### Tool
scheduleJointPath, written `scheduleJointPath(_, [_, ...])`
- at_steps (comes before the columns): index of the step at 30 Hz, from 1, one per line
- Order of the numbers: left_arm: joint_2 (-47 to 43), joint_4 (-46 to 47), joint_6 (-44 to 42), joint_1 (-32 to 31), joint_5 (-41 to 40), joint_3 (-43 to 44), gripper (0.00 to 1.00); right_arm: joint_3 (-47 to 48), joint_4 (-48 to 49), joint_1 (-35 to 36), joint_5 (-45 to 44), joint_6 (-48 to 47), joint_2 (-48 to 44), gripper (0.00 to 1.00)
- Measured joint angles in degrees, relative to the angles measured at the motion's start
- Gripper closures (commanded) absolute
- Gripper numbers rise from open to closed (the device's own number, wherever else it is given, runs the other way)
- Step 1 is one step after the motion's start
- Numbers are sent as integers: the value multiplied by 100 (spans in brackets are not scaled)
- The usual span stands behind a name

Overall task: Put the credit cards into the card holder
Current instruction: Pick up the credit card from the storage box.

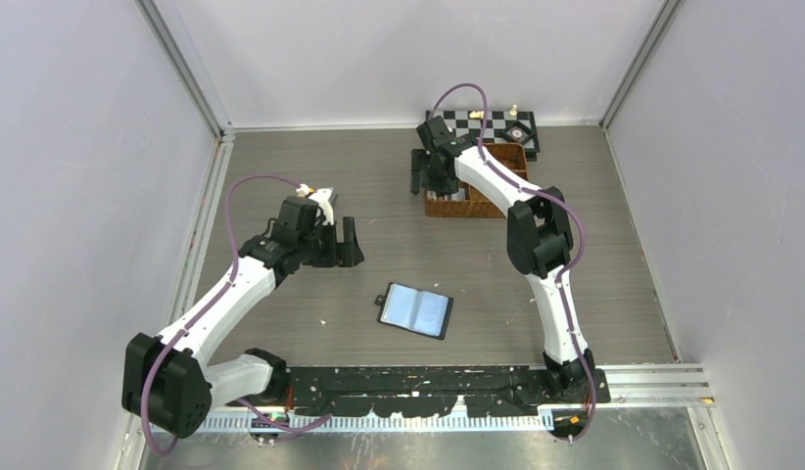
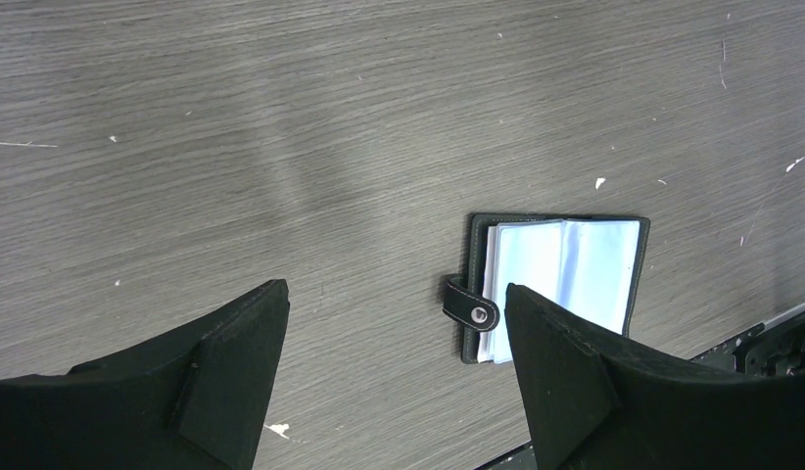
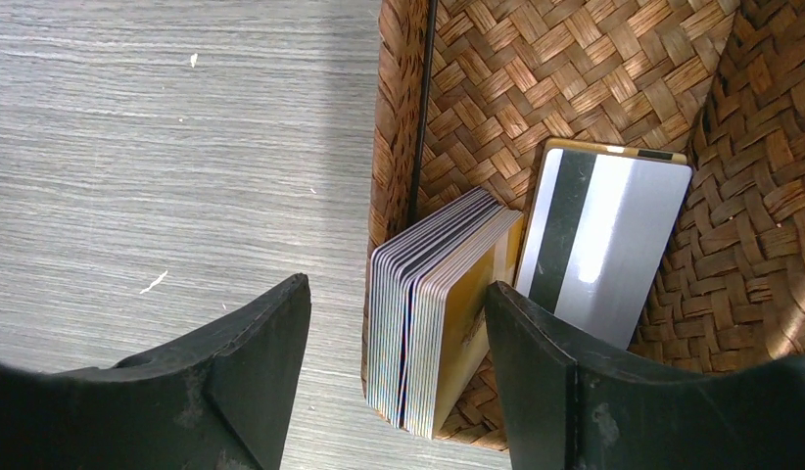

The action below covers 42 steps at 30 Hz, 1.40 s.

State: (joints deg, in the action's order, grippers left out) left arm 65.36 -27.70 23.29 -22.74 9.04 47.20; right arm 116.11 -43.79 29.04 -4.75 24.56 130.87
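The card holder [image 1: 415,309] lies open on the table, its pale blue sleeves facing up. In the left wrist view the card holder [image 2: 560,279] sits by the right finger, snap tab toward the gap. My left gripper [image 2: 397,294] hovers open over bare table with nothing in it; from above, the left gripper [image 1: 347,243] is up and left of the holder. The credit cards [image 3: 438,313] stand on edge as a thick stack against the wicker basket [image 3: 575,69] wall. A silver striped card [image 3: 604,235] leans behind. My right gripper [image 3: 397,289] is open, straddling wall and stack.
The wicker basket [image 1: 513,157] stands at the back of the table, with a small chessboard [image 1: 492,122] and pieces behind it. Grey walls close in the left, right and far sides. A metal rail runs along the near edge.
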Motion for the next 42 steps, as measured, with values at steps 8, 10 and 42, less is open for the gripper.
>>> scheduleJointPath(8, [0,33,4,0,0,-61,17,0,-2,0,7,2,-2,32])
scheduleJointPath(10, [0,44,7,0,0,-83,17,0,-4,0,11,2,-11,32])
scheduleJointPath(42, [0,129,22,0,-4,-170,16,66,-52,33,76,129,-203,46])
